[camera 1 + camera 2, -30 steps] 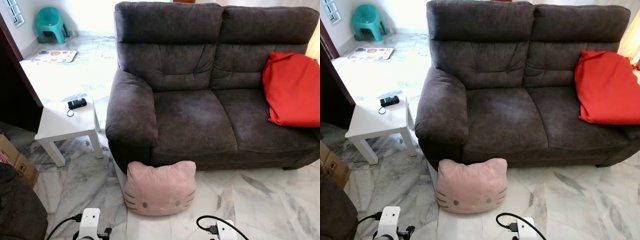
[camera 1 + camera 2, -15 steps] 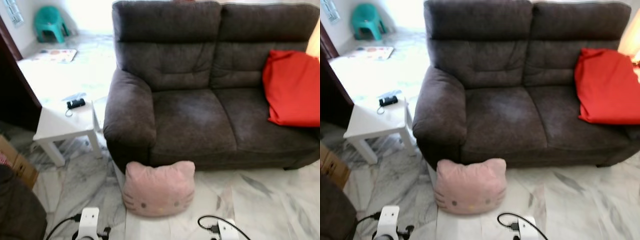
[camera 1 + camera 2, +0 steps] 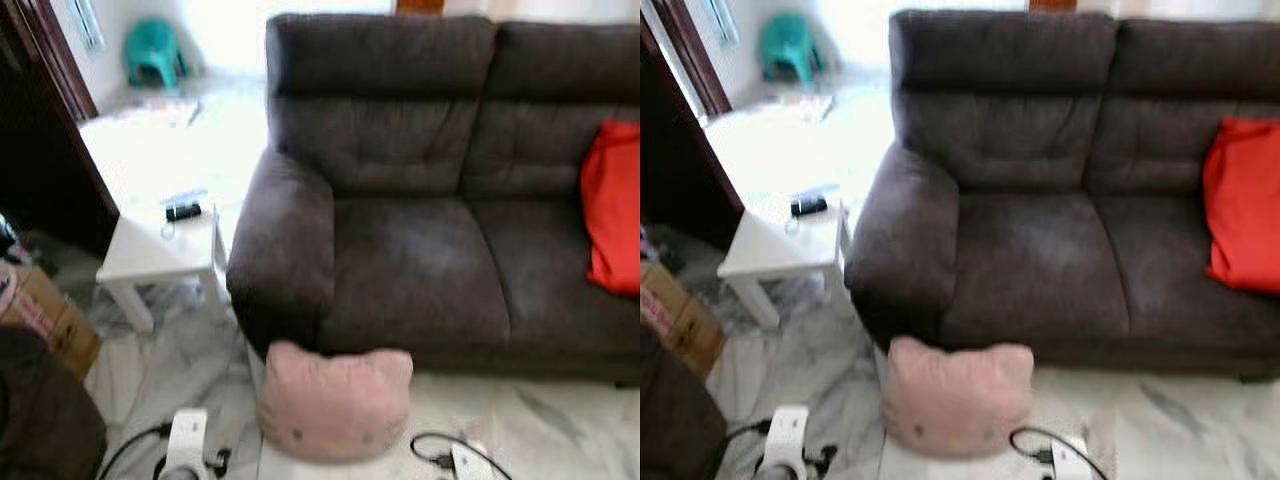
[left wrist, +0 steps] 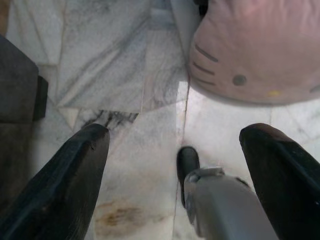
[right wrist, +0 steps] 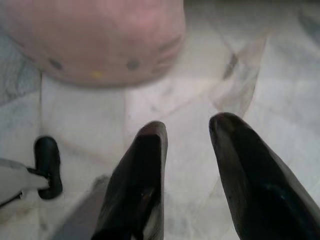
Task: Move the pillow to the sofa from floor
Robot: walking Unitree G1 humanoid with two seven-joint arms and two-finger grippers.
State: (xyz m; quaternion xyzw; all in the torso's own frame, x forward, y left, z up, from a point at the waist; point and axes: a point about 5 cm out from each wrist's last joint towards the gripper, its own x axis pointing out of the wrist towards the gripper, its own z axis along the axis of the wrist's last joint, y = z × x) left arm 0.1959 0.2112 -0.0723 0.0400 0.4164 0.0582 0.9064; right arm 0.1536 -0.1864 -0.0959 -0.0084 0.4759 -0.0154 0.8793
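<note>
Charcoal-grey fabric covers the sofa (image 3: 430, 200), a two-seater that takes up most of the head views, its seat cushions bare apart from a red cushion (image 3: 612, 205) propped against the robot's-right end. Pale veined marble makes up the floor (image 4: 125, 90) in front of and beside it. On the robot's left of the sofa arm stands a small white side table (image 3: 160, 255) with a small black object (image 3: 183, 210) lying on its top; further left a cardboard box (image 3: 45, 315) sits on the floor near a dark wooden door frame, and a teal plastic stool (image 3: 155, 55) stands far back in the bright room beyond. The head views are blurred.

The pink cat-face pillow (image 3: 335, 400) lies on the floor, pressed against the sofa's front base just below the left seat cushion, its ears pointing up toward the sofa and its face turned outward toward the robot.

Both grippers hang low over the marble, short of the pillow and not touching it. The left gripper (image 4: 175, 165) has its two black fingers spread wide apart with nothing between them; in its wrist view the pillow lies ahead, beyond the fingertips and off toward one side. The right gripper (image 5: 187, 135) has its fingers parted by a narrow gap, also empty, with the pillow ahead past the fingertips across a stretch of bare tile.
</note>
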